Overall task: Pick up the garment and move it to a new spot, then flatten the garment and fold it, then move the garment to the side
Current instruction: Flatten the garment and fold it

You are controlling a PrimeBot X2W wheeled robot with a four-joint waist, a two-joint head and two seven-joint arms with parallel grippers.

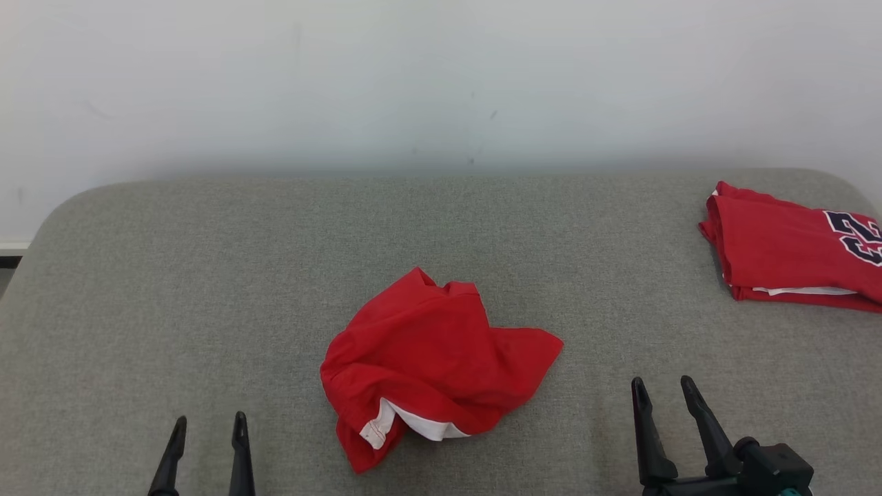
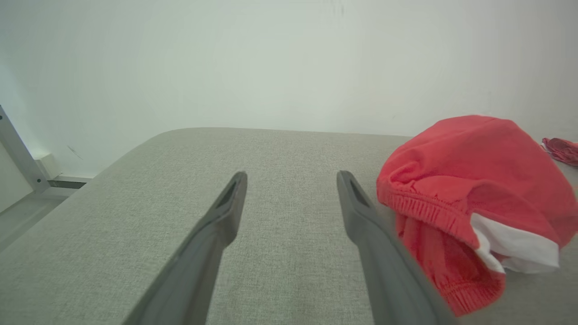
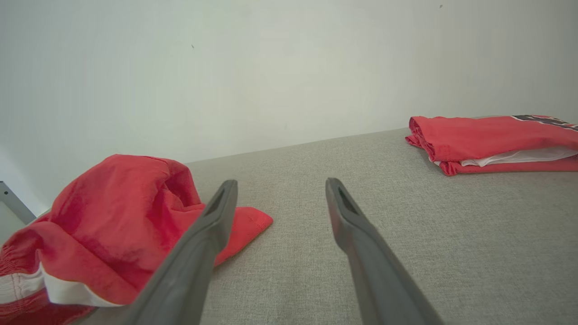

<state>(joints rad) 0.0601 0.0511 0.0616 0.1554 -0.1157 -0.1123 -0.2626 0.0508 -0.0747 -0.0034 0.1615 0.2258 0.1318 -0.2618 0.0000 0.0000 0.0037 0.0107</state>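
- Left gripper [image 1: 210, 418]: two long, slim black fingers tapering to rounded tips.
- Right gripper [image 1: 662, 380]: matching dark fingers on a blocky black housing [image 1: 775, 468]; small teal patch below, possibly a marking.
- Seen close: matte grey, narrow slot near each tip.

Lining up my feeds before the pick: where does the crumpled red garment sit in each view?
Head view: the garment lies lower centre.
Left wrist view: garment at the right side.
Right wrist view: garment at lower left.
Shared landmark: the folded red shirt, far right in head and right wrist views.
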